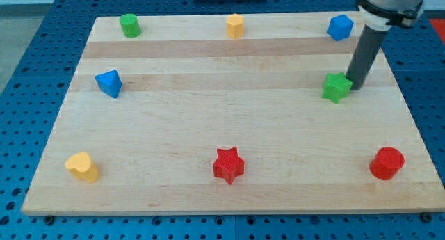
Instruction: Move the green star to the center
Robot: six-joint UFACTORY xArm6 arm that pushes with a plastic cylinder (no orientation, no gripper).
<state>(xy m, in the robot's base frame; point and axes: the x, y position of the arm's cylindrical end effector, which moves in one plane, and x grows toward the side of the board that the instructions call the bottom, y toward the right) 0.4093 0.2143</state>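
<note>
red star [229,164] sits untouched at board's bottom edge; green star [336,87] lies near right edge, my tip [355,86] touching its right side; no jaws fitted; push step engaged; next: drive leftward toward centre.

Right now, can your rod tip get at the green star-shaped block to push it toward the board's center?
Probably yes. My tip sits right at the green star-shaped block, on its right side in the view, seemingly touching. No other block lies between them, and the wooden board toward the center looks free for a leftward push.
</note>
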